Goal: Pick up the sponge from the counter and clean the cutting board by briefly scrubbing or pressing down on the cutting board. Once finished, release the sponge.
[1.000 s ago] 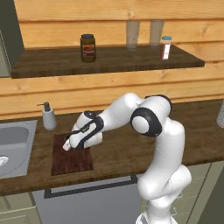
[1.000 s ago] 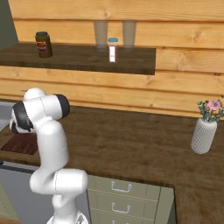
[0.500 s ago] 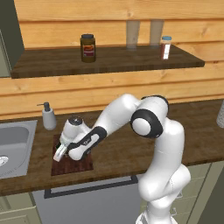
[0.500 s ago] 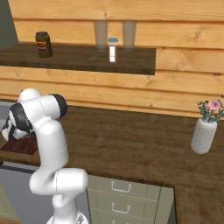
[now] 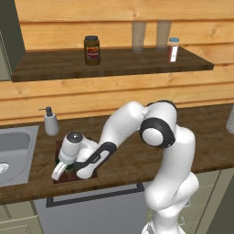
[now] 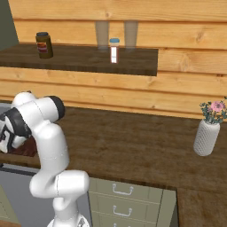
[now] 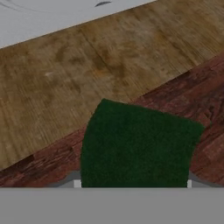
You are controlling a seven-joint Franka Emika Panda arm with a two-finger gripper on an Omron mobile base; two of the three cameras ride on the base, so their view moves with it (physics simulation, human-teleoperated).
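Gripper (image 5: 64, 170) clenched on the sponge (image 7: 138, 146), which sits low over the near-left part of the cutting board (image 7: 39, 159) on the counter (image 7: 87, 83); best to press flat, scrub briefly within the board edges, then let go.

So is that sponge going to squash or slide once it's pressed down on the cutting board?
Probably squashes: the sponge looks bowed between the gripper fingers, so it seems soft. Likely light, being far smaller than the cutting board. Its coarse green face should drag rather than skate on the wood, though that is a guess.
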